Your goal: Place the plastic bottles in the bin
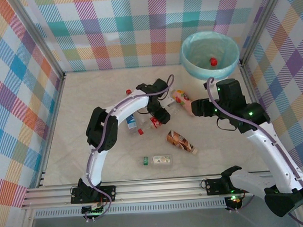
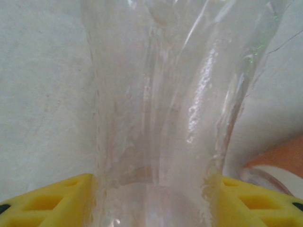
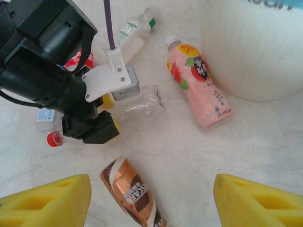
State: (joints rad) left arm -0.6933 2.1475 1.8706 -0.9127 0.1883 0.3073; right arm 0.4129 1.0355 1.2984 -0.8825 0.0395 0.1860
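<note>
Both yellow pads of my left gripper (image 2: pixel 151 198) press the sides of a clear crumpled plastic bottle (image 2: pixel 170 94) lying on the table. From the right wrist view, that left gripper (image 3: pixel 113 112) holds the clear bottle (image 3: pixel 142 105) near mid-table. My right gripper (image 3: pixel 151 198) hovers open with nothing in it, above the table. A pink bottle (image 3: pixel 199 87) lies beside the white bin (image 3: pixel 251 47). In the top view the bin (image 1: pixel 189 58) stands at the back right with a red-capped bottle (image 1: pixel 213 62) inside.
More bottles lie around the left gripper (image 1: pixel 159 113): a blue-labelled one (image 1: pixel 131 122), a red-labelled one (image 1: pixel 154 122) and a green-labelled clear one (image 1: pixel 157 160) nearer the front. The brown bottle (image 1: pixel 180 141) lies mid-table. Checked walls enclose the table.
</note>
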